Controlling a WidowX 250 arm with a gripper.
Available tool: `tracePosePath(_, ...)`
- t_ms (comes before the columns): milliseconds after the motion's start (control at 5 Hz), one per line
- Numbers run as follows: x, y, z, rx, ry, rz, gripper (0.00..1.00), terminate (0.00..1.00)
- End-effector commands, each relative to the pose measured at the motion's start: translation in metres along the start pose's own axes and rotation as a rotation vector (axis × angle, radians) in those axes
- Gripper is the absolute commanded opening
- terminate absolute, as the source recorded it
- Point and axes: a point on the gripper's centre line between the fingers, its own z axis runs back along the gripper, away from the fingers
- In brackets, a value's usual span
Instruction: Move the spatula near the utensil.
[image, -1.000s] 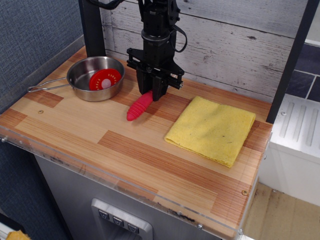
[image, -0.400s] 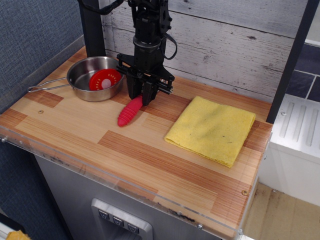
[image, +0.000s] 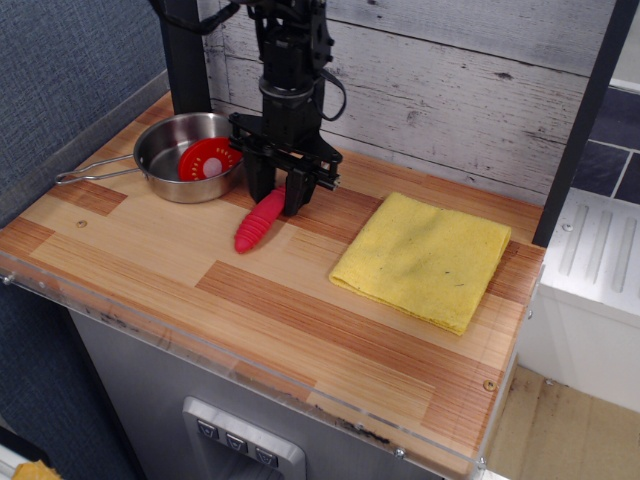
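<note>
Wooden worktop (image: 150, 255) carries the spatula (image: 259, 222), lying just beside the utensil (image: 190, 155) as required. Pincer (image: 277, 193) stands over its head end, jaws parted, apparently releasing it.

A wooden desk (image: 300, 300) with striped planks fills the view, a clear strip along its front edge. Whitewashed boards (image: 450, 80) form the wall behind its back edge, and blue-grey textured panels (image: 70, 60) stand along its left edge. Beyond the right edge are dark tiles (image: 610, 150), a white ribbed unit (image: 590, 250) and a pale floor (image: 560, 440).
</note>
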Motion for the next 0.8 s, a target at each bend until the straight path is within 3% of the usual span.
tracePosePath(0, -0.007, 0.001, 0.047, 0.026, -0.106, -0.05, 1.0, 0.0)
tracePosePath(400, -0.037, -0.031, 0.093, -0.006, -0.235, -0.097, 1.0, 0.0)
tracePosePath(600, -0.043, -0.045, 0.094, -0.069, -0.229, -0.11, 1.0, 0.0)
